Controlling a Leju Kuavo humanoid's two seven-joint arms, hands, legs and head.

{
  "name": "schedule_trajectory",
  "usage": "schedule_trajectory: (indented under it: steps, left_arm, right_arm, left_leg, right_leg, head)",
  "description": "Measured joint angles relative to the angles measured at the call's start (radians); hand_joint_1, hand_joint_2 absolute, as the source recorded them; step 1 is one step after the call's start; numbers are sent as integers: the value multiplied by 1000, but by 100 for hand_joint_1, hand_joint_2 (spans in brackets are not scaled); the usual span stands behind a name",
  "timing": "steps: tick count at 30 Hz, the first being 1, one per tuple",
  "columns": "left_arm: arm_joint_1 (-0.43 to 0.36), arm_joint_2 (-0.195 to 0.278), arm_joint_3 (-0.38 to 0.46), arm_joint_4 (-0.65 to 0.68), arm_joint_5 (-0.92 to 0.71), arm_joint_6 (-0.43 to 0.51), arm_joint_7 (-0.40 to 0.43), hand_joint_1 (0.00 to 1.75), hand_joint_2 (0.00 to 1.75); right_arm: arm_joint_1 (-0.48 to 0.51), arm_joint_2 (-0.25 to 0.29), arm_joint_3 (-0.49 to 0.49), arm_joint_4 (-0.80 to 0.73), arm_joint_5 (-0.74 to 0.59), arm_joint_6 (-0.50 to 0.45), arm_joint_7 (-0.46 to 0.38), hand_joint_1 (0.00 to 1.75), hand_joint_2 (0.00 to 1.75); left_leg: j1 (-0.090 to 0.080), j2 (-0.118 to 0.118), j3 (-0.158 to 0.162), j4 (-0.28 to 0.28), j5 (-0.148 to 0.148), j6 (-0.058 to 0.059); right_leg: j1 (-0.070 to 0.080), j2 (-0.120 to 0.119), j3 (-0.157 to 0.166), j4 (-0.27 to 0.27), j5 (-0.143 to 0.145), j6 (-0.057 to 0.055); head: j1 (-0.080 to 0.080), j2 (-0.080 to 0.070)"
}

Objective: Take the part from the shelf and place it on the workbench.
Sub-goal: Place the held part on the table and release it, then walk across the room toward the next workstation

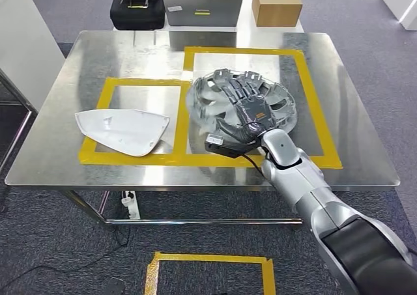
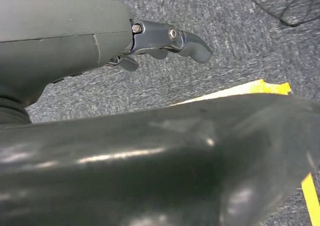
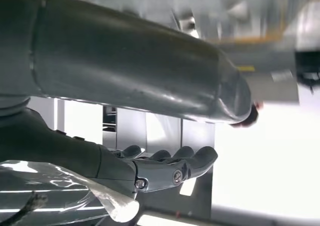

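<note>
A grey round ribbed part (image 1: 279, 99) lies on the steel workbench (image 1: 354, 158), inside the right yellow-taped rectangle. My right hand (image 1: 248, 109) is laid over its middle, back of the hand up and fingers spread flat. In the right wrist view that hand (image 3: 166, 166) has straight fingers and nothing between thumb and fingers; the grey part (image 3: 56, 191) sits beyond the thumb, away from the fingers. My left hand (image 2: 166, 39) hangs over the grey carpet and holds nothing.
A white curved panel (image 1: 123, 129) lies in the left taped rectangle. Behind the bench stand a black case (image 1: 137, 8), a laptop (image 1: 201, 8) and a cardboard box (image 1: 276, 4). A white frame (image 1: 25, 41) is at the left. Yellow tape (image 1: 211, 262) marks the floor.
</note>
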Motion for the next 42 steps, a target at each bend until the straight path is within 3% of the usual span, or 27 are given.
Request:
schedule_trajectory:
  steps: [2, 6, 8, 11, 12, 13, 14, 17, 18, 21, 22, 23, 26, 27, 28, 29, 31, 33, 34, 36, 37, 38, 40, 41, 42]
  left_arm:
    - [-2, -1, 0, 0, 1, 0, -2, 0, 0]
    - [3, -1, 0, -1, 2, -1, -4, 0, 0]
    - [5, 0, 0, -1, 2, -1, -4, 0, 0]
    - [6, 0, 0, -1, 2, -1, -4, 0, 0]
    - [6, 1, 0, -1, 2, -1, -4, 0, 0]
    - [7, 1, 0, -1, 2, -1, -4, 0, 0]
    - [8, 1, 0, -1, 2, -1, -5, 0, 0]
    - [7, 2, 0, -1, 8, 1, -16, 0, 0]
    - [8, 2, 0, -2, 11, 3, -20, 0, 0]
    - [16, 1, 2, -2, 19, 6, -29, 0, 0]
    - [18, 1, 3, -2, 22, 7, -33, 0, 0]
    - [21, 2, 5, -2, 26, 9, -37, 0, 0]
    - [32, 0, 12, -2, 33, 12, -49, 0, 0]
    - [36, 0, 14, -2, 34, 12, -51, 0, 0]
    - [39, 0, 15, -2, 34, 12, -53, 0, 0]
    - [40, 0, 17, -2, 35, 12, -53, 0, 0]
    - [41, 0, 18, -2, 35, 12, -54, 0, 0]
    - [41, -1, 21, -2, 38, 15, -53, 0, 0]
    - [43, -1, 23, -2, 40, 17, -51, 0, 0]
    - [51, -2, 31, -2, 44, 24, -47, 0, 0]
    - [59, -4, 36, -2, 48, 27, -46, 0, 0]
    - [67, -6, 41, -2, 53, 31, -46, 0, 0]
    - [81, -11, 56, -2, 70, 39, -50, 0, 0]
    - [85, -15, 64, -2, 80, 42, -53, 0, 0]
    - [87, -18, 74, -2, 91, 45, -55, 0, 0]
  right_arm:
    - [31, 11, -2, -57, -34, -24, -9, 0, 0]
    - [121, 30, -5, -176, -97, -38, -21, 0, 0]
    - [151, 37, -6, -221, -111, -40, -23, 0, 0]
    - [184, 42, -13, -262, -124, -49, -25, 0, 0]
    - [194, 42, -17, -270, -136, -53, -28, 0, 0]
    - [203, 42, -24, -278, -155, -56, -36, 0, 0]
    - [213, 43, -32, -289, -186, -58, -49, 0, 0]
    - [250, 49, -64, -359, -322, -58, -112, 0, 0]
    - [263, 52, -74, -386, -362, -56, -130, 0, 0]
    - [312, 59, -96, -463, -462, -41, -171, 0, 0]
    - [336, 60, -104, -494, -512, -31, -190, 0, 0]
    - [362, 61, -114, -527, -570, -18, -211, 0, 0]
    - [435, 62, -136, -619, -696, 13, -258, 0, 0]
    - [454, 62, -141, -641, -707, 16, -263, 0, 0]
    - [470, 63, -145, -661, -711, 19, -266, 0, 0]
    - [483, 63, -148, -677, -714, 20, -267, 0, 0]
    - [498, 64, -155, -706, -725, 23, -271, 0, 0]
    - [507, 69, -163, -734, -768, 35, -286, 0, 0]
    - [520, 72, -168, -749, -803, 45, -299, 0, 0]
    - [578, 81, -184, -788, -897, 59, -339, 0, 0]
    - [617, 87, -194, -809, -942, 61, -363, 0, 0]
    - [659, 95, -204, -833, -988, 61, -387, 0, 0]
    - [741, 116, -228, -881, -1081, 69, -425, 0, 0]
    - [781, 126, -241, -901, -1130, 81, -434, 0, 0]
    - [818, 134, -255, -915, -1173, 99, -430, 0, 0]
  left_leg:
    - [-3, 0, -4, 6, 0, -10]
    - [-2, -1, -11, 8, 5, -35]
    - [0, -1, -28, 53, -42, -46]
    - [2, 1, -81, 237, -164, -54]
    - [2, 1, -84, 274, -182, -54]
    - [2, 1, -68, 273, -183, -53]
    - [2, 1, -32, 232, -167, -50]
    - [-2, 0, 108, 22, -115, -36]
    - [-5, -1, 128, -12, -108, -32]
    - [-10, 0, 121, -21, -87, -16]
    - [-9, 2, 114, -24, -76, -9]
    - [-6, 3, 103, -27, -63, -2]
    - [-4, 4, 59, -28, -29, 8]
    - [-5, 5, 44, -27, -18, 8]
    - [-5, 6, 29, -27, -8, 6]
    - [-5, 7, 15, -26, 2, 5]
    - [-5, 8, -7, -22, 20, -2]
    - [-8, 8, -20, -15, 35, -11]
    - [-8, 8, -23, -13, 43, -15]
    - [-7, 6, -27, -14, 56, -26]
    - [-5, 4, -30, -10, 48, -32]
    - [-3, 3, -36, 6, 22, -38]
    - [-1, 3, -57, 99, -79, -47]
    - [0, 3, -68, 166, -128, -50]
    - [1, 3, -73, 225, -158, -53]
  right_leg:
    - [1, 0, 60, -110, 35, -5]
    - [6, 2, 69, -130, 48, -31]
    - [3, -1, 59, -134, 60, -48]
    - [4, -4, 37, -134, 78, -57]
    - [6, -5, 28, -134, 85, -57]
    - [7, -5, 18, -134, 93, -56]
    - [8, -5, 10, -134, 101, -55]
    - [10, -5, -8, -133, 124, -47]
    - [10, -5, -10, -133, 131, -42]
    - [6, -5, -13, -140, 148, -24]
    - [6, -4, -20, -134, 135, -18]
    - [5, -3, -32, -112, 103, -13]
    - [5, -2, -82, 65, -46, -3]
    - [5, -2, -88, 123, -69, -1]
    - [5, -3, -79, 153, -68, 0]
    - [5, -3, -53, 147, -48, 0]
    - [5, -3, 54, 33, -7, -4]
    - [7, -3, 165, -117, -14, -9]
    - [9, -3, 193, -161, -26, -13]
    - [11, -6, 196, -183, -28, -26]
    - [11, -9, 190, -183, -21, -35]
    - [10, -12, 184, -184, -12, -46]
    - [10, -15, 167, -184, 9, -60]
    - [11, -16, 156, -182, 19, -62]
    - [12, -18, 143, -179, 28, -62]
  head:
    - [0, 0]
    - [-1, 0]
    - [-4, 0]
    - [-8, 0]
    - [-8, 0]
    - [-8, 0]
    - [-8, 0]
    - [-6, 0]
    - [-6, 0]
    - [-5, 0]
    - [-4, 0]
    - [-2, 0]
    - [4, 0]
    - [5, 0]
    - [5, 0]
    - [5, 0]
    - [5, 0]
    - [6, 0]
    - [6, 0]
    - [7, 0]
    - [7, 0]
    - [5, 0]
    - [-1, 0]
    - [-3, 0]
    - [-4, 0]
